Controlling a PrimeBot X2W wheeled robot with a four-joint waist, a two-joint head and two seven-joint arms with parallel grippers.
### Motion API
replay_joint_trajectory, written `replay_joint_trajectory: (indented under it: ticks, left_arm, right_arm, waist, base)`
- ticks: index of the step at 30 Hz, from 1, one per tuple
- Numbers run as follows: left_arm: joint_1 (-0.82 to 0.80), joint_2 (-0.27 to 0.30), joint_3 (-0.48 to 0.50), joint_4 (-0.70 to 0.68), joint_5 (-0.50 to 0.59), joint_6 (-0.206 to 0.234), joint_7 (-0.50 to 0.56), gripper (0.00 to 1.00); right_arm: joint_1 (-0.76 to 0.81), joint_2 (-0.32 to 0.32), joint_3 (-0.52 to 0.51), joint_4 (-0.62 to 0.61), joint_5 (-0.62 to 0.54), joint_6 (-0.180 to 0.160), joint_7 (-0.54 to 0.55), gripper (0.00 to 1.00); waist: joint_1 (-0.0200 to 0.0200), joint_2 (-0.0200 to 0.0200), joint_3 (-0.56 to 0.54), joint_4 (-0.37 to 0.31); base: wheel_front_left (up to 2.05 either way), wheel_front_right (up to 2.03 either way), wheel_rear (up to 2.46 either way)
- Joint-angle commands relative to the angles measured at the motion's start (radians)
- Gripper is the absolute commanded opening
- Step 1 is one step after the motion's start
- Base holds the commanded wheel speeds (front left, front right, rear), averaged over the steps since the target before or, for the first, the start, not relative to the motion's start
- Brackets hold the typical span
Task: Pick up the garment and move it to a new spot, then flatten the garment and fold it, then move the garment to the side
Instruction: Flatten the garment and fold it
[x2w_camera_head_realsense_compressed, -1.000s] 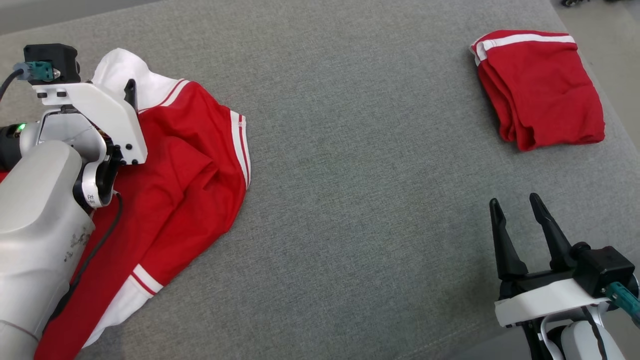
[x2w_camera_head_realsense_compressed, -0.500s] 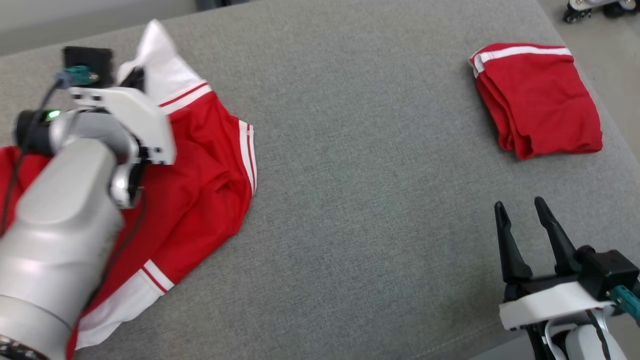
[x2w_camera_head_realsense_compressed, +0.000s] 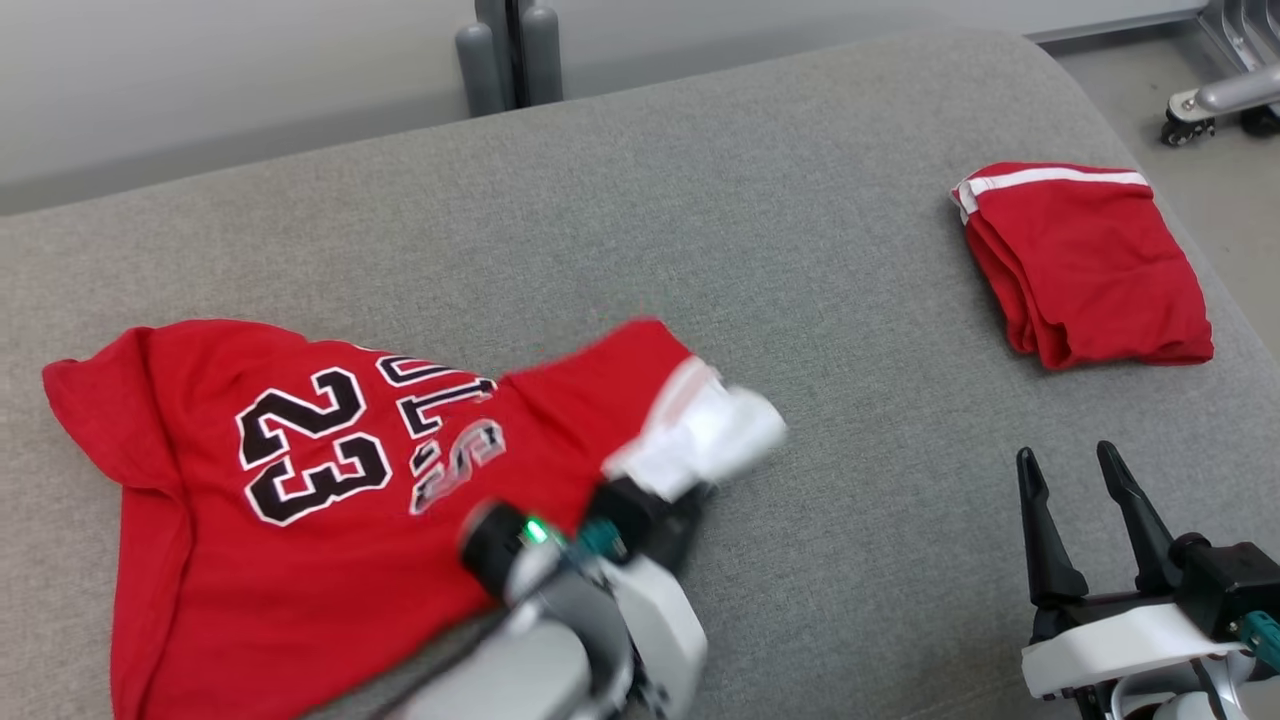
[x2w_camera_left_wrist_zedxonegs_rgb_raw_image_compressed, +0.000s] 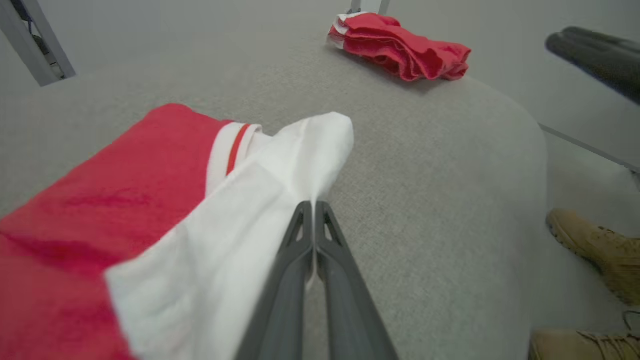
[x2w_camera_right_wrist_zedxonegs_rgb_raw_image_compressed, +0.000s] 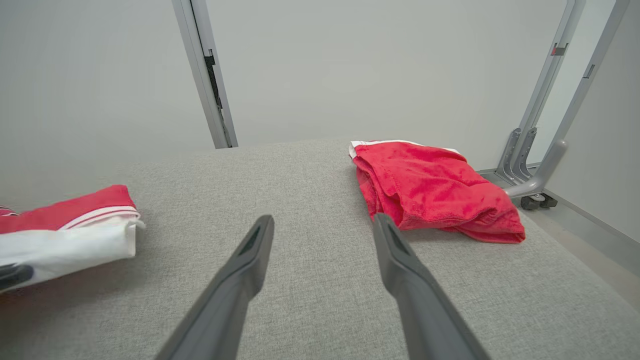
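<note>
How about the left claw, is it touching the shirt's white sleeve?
Touching. The left wrist view shows the left gripper shut, its tips pinching the white sleeve at its edge.

Grey fabric-topped desk (x2w_camera_head_realsense_compressed: 800, 250). Folded red garment (x2w_camera_head_realsense_compressed: 1085, 265) near its far right corner. Red number-23 jersey (x2w_camera_head_realsense_compressed: 300, 480) lies well left of that garment.

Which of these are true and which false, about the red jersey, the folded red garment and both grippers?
1. The left gripper is shut on the white part of the red cloth jersey printed 23. True.
2. The right gripper holds the folded red cloth garment. False: it stands open and empty, apart from it.
3. The folded garment lies on the grey fabric surface. True.
4. The jersey's number reads 45. False: it reads 23.
</note>
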Motion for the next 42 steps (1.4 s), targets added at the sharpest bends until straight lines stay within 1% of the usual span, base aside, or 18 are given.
replay_joint_trajectory:
  ticks: [1, 2, 4, 8, 10, 11, 14, 16, 21, 23, 24, 26, 28, 29, 30, 35, 37, 42]
  left_arm:
    - [0.022, -0.005, -0.012, -0.001, -0.002, -0.022, -0.009, 1.00]
    - [0.047, -0.019, -0.019, 0.003, -0.021, -0.042, -0.021, 1.00]
    - [0.078, -0.039, -0.032, 0.010, -0.051, -0.100, -0.046, 1.00]
    - [0.122, -0.070, -0.035, -0.002, -0.108, -0.200, -0.101, 1.00]
    - [0.141, -0.069, -0.025, -0.014, -0.123, -0.225, -0.123, 1.00]
    - [0.144, -0.064, -0.012, -0.022, -0.119, -0.221, -0.135, 1.00]
    - [0.175, -0.035, 0.030, -0.054, -0.086, -0.183, -0.156, 1.00]
    - [0.204, -0.001, 0.063, -0.079, -0.049, -0.138, -0.160, 1.00]
    - [0.347, 0.071, 0.219, -0.185, 0.012, -0.023, -0.162, 1.00]
    - [0.409, 0.092, 0.292, -0.236, 0.056, 0.016, -0.163, 1.00]
    - [0.444, 0.099, 0.329, -0.261, 0.081, 0.033, -0.163, 1.00]
    - [0.514, 0.102, 0.401, -0.309, 0.120, 0.050, -0.163, 1.00]
    - [0.569, 0.107, 0.468, -0.344, 0.165, 0.053, -0.162, 1.00]
    - [0.569, 0.107, 0.468, -0.344, 0.165, 0.053, -0.162, 1.00]
    - [0.594, 0.107, 0.504, -0.357, 0.185, 0.053, -0.162, 1.00]
    - [0.699, 0.085, 0.694, -0.399, 0.275, 0.026, -0.162, 1.00]
    - [0.737, 0.072, 0.774, -0.402, 0.294, 0.006, -0.162, 1.00]
    - [0.804, 0.035, 0.965, -0.402, 0.350, -0.073, -0.162, 1.00]
  right_arm:
    - [0.012, -0.005, -0.004, 0.003, -0.003, 0.000, -0.002, 1.00]
    - [0.013, -0.005, -0.006, 0.003, -0.004, 0.000, -0.002, 1.00]
    - [0.015, -0.005, -0.009, 0.003, -0.006, 0.000, -0.002, 1.00]
    - [0.032, -0.005, -0.018, 0.002, -0.010, 0.000, -0.002, 1.00]
    - [0.042, -0.005, -0.022, 0.002, -0.013, 0.000, -0.002, 1.00]
    - [0.046, -0.006, -0.025, 0.003, -0.013, 0.000, -0.002, 1.00]
    - [0.060, -0.005, -0.043, -0.003, -0.021, 0.000, -0.002, 1.00]
    - [0.072, -0.005, -0.052, -0.010, -0.028, 0.000, -0.002, 1.00]
    - [0.104, -0.006, -0.072, -0.018, -0.044, 0.000, -0.002, 1.00]
    - [0.118, -0.006, -0.081, -0.023, -0.046, 0.000, -0.002, 1.00]
    - [0.125, -0.005, -0.082, -0.025, -0.049, 0.000, -0.002, 1.00]
    - [0.137, -0.005, -0.087, -0.030, -0.055, 0.000, -0.002, 1.00]
    - [0.145, -0.005, -0.087, -0.037, -0.064, 0.000, -0.002, 1.00]
    - [0.145, -0.005, -0.087, -0.037, -0.064, 0.000, -0.002, 1.00]
    - [0.148, -0.006, -0.087, -0.041, -0.068, 0.000, -0.002, 1.00]
    - [0.148, -0.005, -0.082, -0.057, -0.085, 0.000, -0.002, 1.00]
    - [0.151, -0.005, -0.079, -0.054, -0.087, 0.000, -0.002, 1.00]
    - [0.168, -0.005, -0.071, -0.047, -0.086, 0.000, -0.002, 1.00]
  waist:
    - [0.0000, 0.0000, -0.007, 0.004]
    - [0.0000, 0.0000, -0.010, 0.006]
    - [0.0000, 0.0000, -0.014, 0.012]
    - [0.0000, 0.0000, -0.028, 0.029]
    - [0.0000, 0.0000, -0.039, 0.037]
    - [0.0000, 0.0000, -0.045, 0.040]
    - [0.0000, 0.0000, -0.069, 0.054]
    - [0.0000, 0.0000, -0.087, 0.064]
    - [0.0000, 0.0000, -0.135, 0.086]
    - [0.0000, 0.0000, -0.154, 0.100]
    - [0.0000, 0.0000, -0.162, 0.106]
    - [0.0000, 0.0000, -0.174, 0.122]
    - [0.0000, 0.0000, -0.184, 0.138]
    - [0.0000, 0.0000, -0.184, 0.138]
    - [0.0000, 0.0000, -0.187, 0.147]
    - [0.0000, 0.0000, -0.203, 0.188]
    - [0.0000, 0.0000, -0.212, 0.203]
    - [0.0000, 0.0000, -0.232, 0.237]
  base:
    - [0.00, 0.00, 0.00]
    - [0.00, 0.00, 0.00]
    - [0.00, 0.00, 0.00]
    - [0.00, 0.00, 0.00]
    - [0.00, 0.00, 0.00]
    - [0.00, 0.00, 0.00]
    - [0.00, 0.00, 0.00]
    - [0.00, 0.00, 0.00]
    - [0.00, 0.00, 0.00]
    - [0.00, 0.00, 0.00]
    - [0.00, 0.00, 0.00]
    - [0.00, 0.00, 0.00]
    - [0.00, 0.00, 0.00]
    - [0.00, 0.00, 0.00]
    - [0.00, 0.00, 0.00]
    - [0.00, 0.00, 0.00]
    - [0.00, 0.00, 0.00]
    - [0.00, 0.00, 0.00]
